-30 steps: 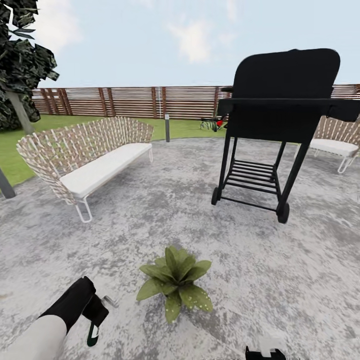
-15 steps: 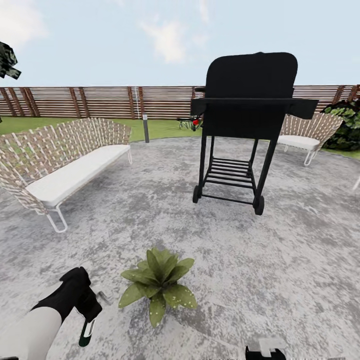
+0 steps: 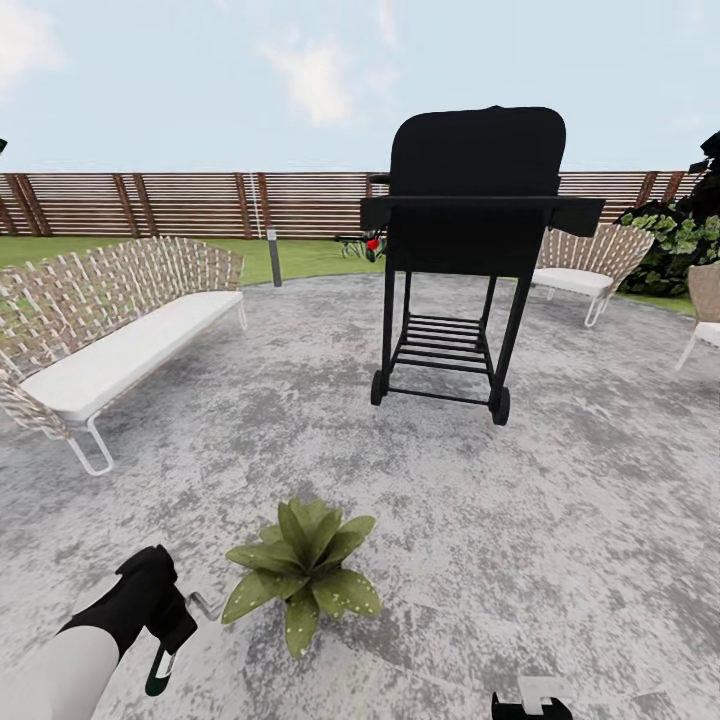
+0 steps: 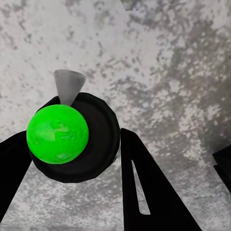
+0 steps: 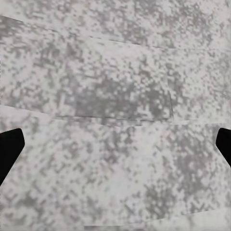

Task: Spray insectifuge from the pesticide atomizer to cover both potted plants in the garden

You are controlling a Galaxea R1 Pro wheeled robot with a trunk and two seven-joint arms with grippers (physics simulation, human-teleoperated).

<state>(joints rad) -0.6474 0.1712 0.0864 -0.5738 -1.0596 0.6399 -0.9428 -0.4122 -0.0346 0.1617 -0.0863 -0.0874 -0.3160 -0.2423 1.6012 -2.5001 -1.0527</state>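
One potted plant (image 3: 298,572), a low rosette of broad green leaves, stands on the grey paving near the front of the head view; its leaves hide the pot. My left gripper (image 3: 160,655) hangs just left of it, a little apart from the leaves. In the left wrist view my left gripper (image 4: 72,137) is shut on the pesticide atomizer (image 4: 91,144), a dark round bottle with a bright green ball and a grey nozzle, above bare paving. My right gripper (image 3: 530,700) sits at the bottom edge of the head view. My right gripper (image 5: 115,147) is open, its fingertips (image 5: 9,149) wide apart over paving.
A black wheeled grill (image 3: 455,250) stands ahead in mid-patio. A wicker bench with a white cushion (image 3: 110,335) lies to the left. Wicker chairs (image 3: 580,265) and a leafy bush (image 3: 680,240) are at the back right, before a wooden fence (image 3: 190,205).
The camera has turned to the right, so bench, grill and plant have slid left in the picture. My left gripper stays shut on the atomizer beside the plant.
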